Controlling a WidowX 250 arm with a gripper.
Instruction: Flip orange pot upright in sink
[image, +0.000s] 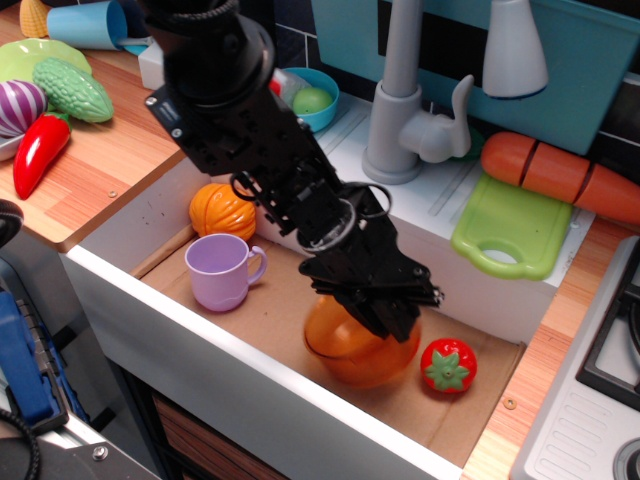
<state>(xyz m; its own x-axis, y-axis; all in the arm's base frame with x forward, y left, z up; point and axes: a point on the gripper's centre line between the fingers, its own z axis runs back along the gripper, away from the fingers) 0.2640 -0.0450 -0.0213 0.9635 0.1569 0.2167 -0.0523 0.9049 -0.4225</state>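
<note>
The orange pot (350, 350) is translucent amber plastic and stands on the sink's brown floor, its rounded side towards the camera and its upper part hidden under my gripper. My gripper (385, 310) reaches down from the upper left and sits right on top of the pot, its black fingers pressed against the pot's top. I cannot tell how the jaws stand or whether they hold the rim. The sink (250, 385) is a white-walled basin with a grey faucet (400, 110) behind it.
In the sink are a purple cup (220, 270) at the left, an orange pumpkin (220, 210) behind it and a red tomato (447, 365) right beside the pot. A green cutting board (510, 225) and a carrot (560, 170) lie on the back ledge. Toy vegetables (50, 100) lie on the wooden counter at left.
</note>
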